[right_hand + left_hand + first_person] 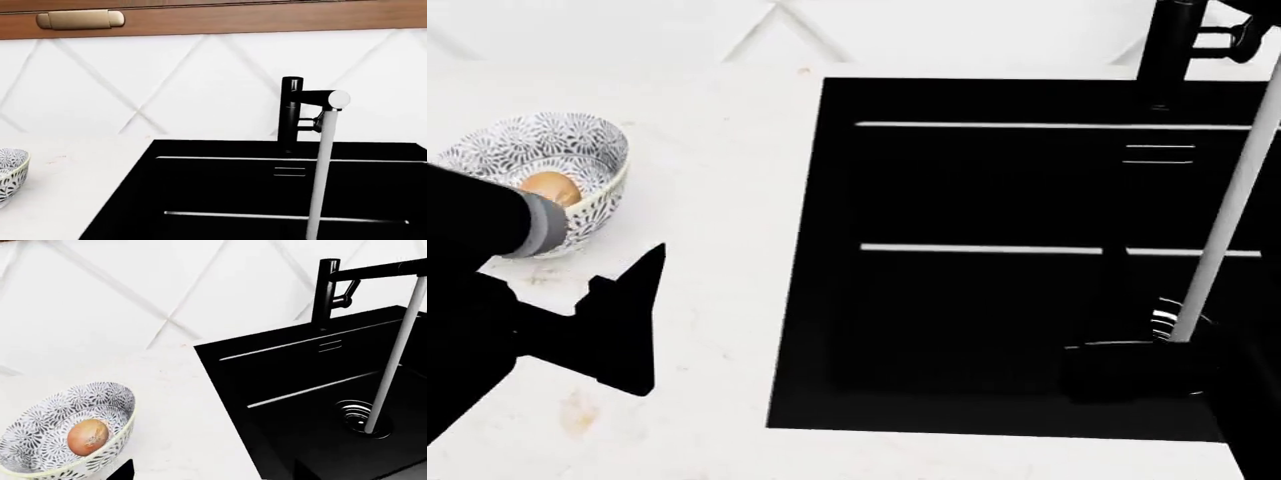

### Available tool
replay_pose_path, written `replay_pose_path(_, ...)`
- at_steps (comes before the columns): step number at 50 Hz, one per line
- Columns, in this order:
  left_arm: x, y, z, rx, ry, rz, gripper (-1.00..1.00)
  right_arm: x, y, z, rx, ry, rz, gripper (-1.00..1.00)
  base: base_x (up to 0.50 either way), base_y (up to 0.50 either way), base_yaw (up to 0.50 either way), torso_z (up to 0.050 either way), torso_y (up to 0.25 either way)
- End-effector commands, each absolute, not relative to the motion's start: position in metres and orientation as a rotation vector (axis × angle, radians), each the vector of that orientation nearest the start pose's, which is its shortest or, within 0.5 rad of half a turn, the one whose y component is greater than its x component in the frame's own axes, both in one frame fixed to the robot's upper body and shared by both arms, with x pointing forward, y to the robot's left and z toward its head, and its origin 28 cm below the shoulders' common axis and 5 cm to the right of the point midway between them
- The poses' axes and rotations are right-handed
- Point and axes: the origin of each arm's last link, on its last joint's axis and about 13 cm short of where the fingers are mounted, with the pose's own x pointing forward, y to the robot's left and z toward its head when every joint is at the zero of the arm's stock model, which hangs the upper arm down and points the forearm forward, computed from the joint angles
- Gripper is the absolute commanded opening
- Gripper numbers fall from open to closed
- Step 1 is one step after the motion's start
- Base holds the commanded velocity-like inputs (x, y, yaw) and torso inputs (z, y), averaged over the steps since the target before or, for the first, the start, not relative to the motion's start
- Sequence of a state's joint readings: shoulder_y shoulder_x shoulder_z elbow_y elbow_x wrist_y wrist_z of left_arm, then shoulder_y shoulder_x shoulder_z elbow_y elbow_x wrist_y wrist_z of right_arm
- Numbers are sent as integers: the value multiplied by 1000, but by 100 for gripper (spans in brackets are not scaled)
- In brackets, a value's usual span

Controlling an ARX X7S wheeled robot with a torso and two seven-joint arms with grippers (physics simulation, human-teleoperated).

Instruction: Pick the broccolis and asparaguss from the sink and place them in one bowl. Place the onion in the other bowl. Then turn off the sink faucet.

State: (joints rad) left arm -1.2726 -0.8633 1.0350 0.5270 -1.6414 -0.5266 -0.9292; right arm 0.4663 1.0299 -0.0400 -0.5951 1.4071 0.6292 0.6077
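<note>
Nearest, the left gripper [627,310] hovered over the worktop [721,200], jaws unreadable; onion [87,437] sat in bowl [40,440]; faucet [291,112] ran

- The onion [550,187] lies in the bowl [587,140]; the bowl stands on the table [721,150], left of the sink [1001,200] and well apart from it
- The faucet [1169,50] stands behind the sink, at its middle; its water stream [1228,210] falls onto the drain [353,412] in the basin floor
- The left pincer [627,310] hangs over the table before the bowl, left of the sink
</note>
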Motion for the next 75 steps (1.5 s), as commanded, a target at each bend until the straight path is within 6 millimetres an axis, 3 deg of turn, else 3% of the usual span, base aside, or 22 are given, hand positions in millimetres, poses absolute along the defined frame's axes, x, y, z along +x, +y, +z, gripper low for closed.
replay_pose_path(1, 219, 201, 238, 44, 118, -229, 100, 208, -187, 234, 28, -22, 78, 100, -48, -500, 0, 0, 0)
replay_pose_path(60, 227, 207, 224, -1, 107, -182, 100, 214, -183, 228, 24, -29, 68, 100, 6, -465, 0, 0, 0)
replay_pose_path(75, 235, 212, 230, 4, 84, -158, 100, 218, -180, 227, 3, -36, 78, 100, 170, -27, 0, 0, 0)
